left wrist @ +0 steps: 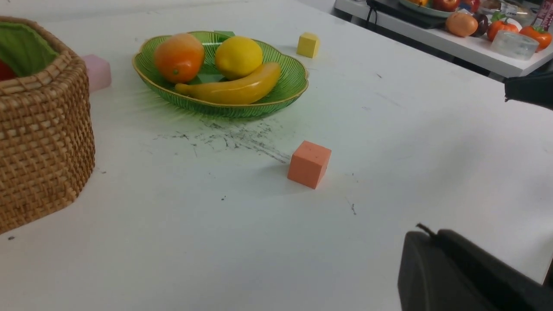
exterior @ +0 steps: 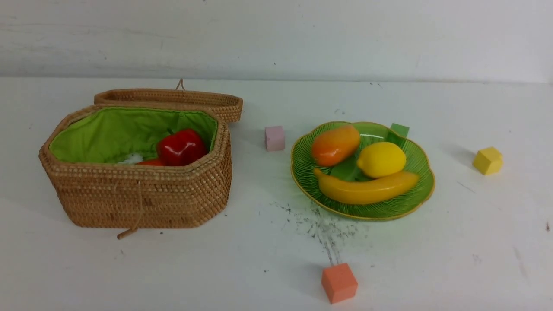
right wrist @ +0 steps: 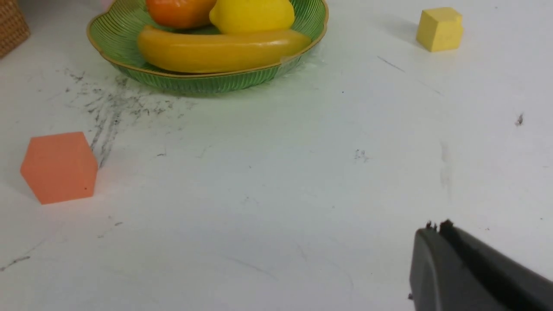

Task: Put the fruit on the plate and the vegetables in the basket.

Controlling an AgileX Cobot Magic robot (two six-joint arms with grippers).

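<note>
Basket: an eight-sided woven rattan basket (exterior: 138,190) is seen at the left of the white table (exterior: 453,242), lined with bright green cloth, its woven lid (exterior: 173,100) laid open behind the far rim.
Vegetables: a glossy red bell pepper (exterior: 180,147) is seen inside the basket, with an orange piece, possibly the carrot (exterior: 151,162), just beside it; a pale green pod cannot be made out.
Plate: a shallow green glass dish (exterior: 412,198), ribbed like a leaf with a wavy yellow rim, is placed right of the basket.
Fruit: a smooth oval mango (exterior: 335,144), a round lemon (exterior: 381,159) and a long banana (exterior: 367,189) are held on the plate, the banana nearest.
Cubes: matte blocks are scattered on the table: pink (exterior: 274,138) between basket and plate, green (exterior: 399,129) behind the plate, yellow (exterior: 487,160) far right, orange (exterior: 339,283) nearest.
Left gripper (left wrist: 427,231): shown only in its wrist view, black, closed, empty, over bare table.
Right gripper (right wrist: 437,227): shown in both wrist views, black, closed, empty.
Left wrist view only: a second table (left wrist: 432,39) with more toy produce in the background.
Front view only: most of the basket's interior.
</note>
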